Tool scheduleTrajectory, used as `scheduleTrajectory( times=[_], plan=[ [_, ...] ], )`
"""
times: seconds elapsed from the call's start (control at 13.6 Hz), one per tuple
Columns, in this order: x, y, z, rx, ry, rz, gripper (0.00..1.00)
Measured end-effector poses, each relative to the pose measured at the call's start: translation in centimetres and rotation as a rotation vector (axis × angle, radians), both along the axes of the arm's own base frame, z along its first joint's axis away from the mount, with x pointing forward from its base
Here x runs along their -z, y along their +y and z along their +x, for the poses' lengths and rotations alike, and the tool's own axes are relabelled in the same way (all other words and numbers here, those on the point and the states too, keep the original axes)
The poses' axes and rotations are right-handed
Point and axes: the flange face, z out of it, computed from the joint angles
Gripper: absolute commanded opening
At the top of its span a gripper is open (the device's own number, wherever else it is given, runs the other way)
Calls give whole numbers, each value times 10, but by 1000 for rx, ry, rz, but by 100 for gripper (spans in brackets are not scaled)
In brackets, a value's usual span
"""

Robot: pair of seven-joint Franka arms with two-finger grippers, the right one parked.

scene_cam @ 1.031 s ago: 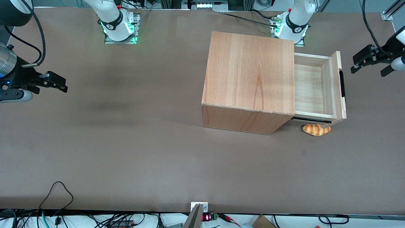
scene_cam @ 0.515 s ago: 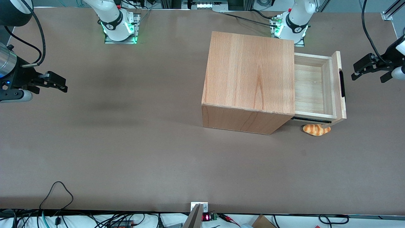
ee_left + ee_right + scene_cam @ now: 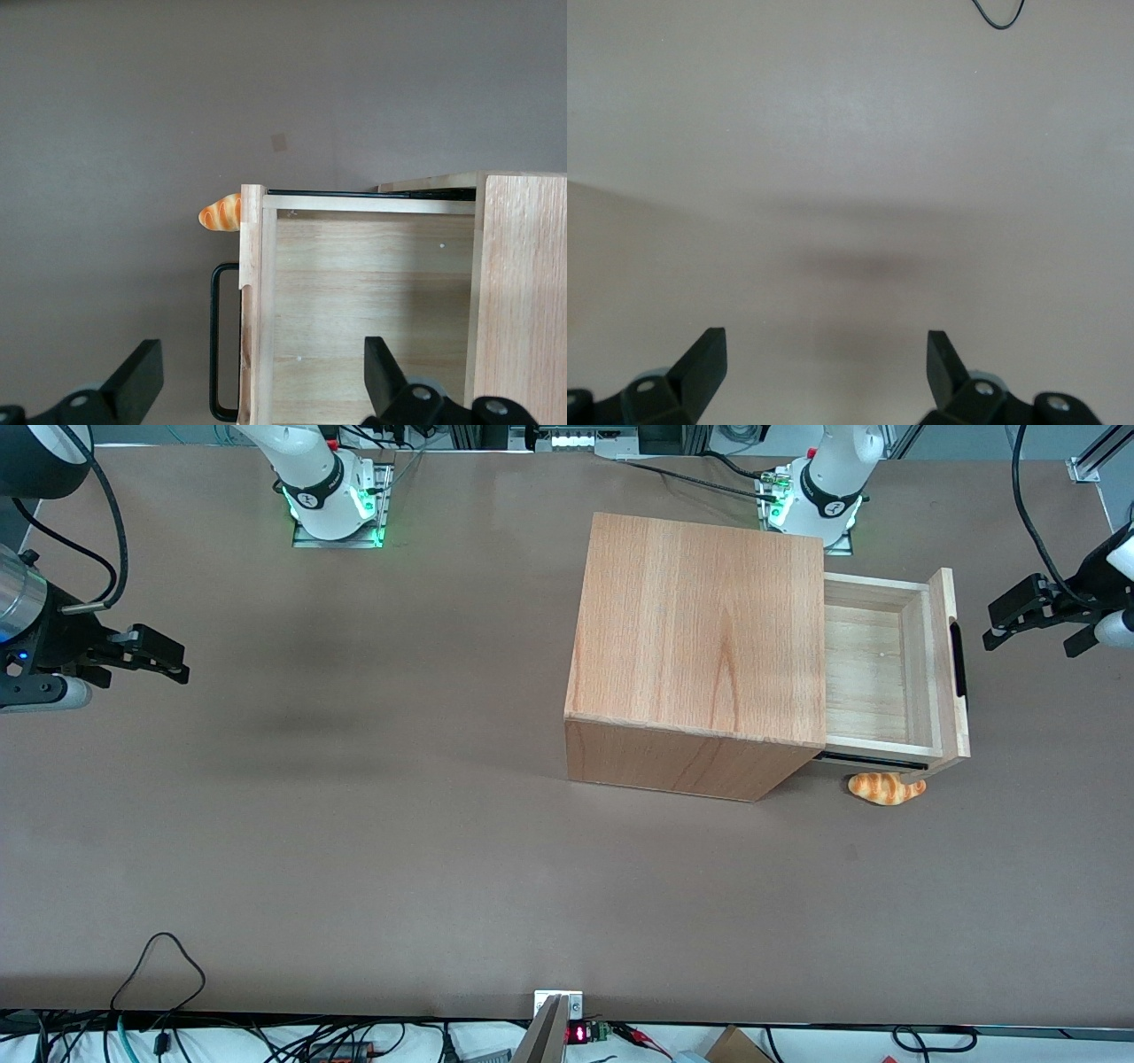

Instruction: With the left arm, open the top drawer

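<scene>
Since a second ago my gripper (image 3: 1036, 622) has drifted a little toward the front of the table; from half a second ago it has barely shifted. From the front I see it hanging in the air, well clear of the top drawer (image 3: 886, 677), fingers spread wide and holding nothing. That drawer stands pulled well out of the wooden cabinet (image 3: 700, 646), pale wood showing inside, its black bar handle (image 3: 958, 660) facing the gripper without touching it. A toy croissant (image 3: 886, 788) lies on the brown table (image 3: 354, 824) under the drawer's nearer corner, partly tucked beneath it.

On my left wrist camera the two black fingertips (image 3: 137, 376) sit far apart, one out past the handle (image 3: 217, 341), the other over the open drawer (image 3: 372, 301). Neither touches wood or bar. The croissant (image 3: 221, 214) pokes out beside the drawer's front panel.

My right wrist camera shows bare tabletop (image 3: 850, 177), a loop of black cable at the top edge and the gripper's fingers.
</scene>
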Motion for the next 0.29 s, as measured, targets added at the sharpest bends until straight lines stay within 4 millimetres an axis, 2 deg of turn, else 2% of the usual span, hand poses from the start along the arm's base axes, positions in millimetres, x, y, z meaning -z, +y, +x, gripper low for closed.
scheduleTrajectory(
  times=[0.29],
  plan=[
    [-1, 0, 0, -6, -2, 0, 100]
  ],
)
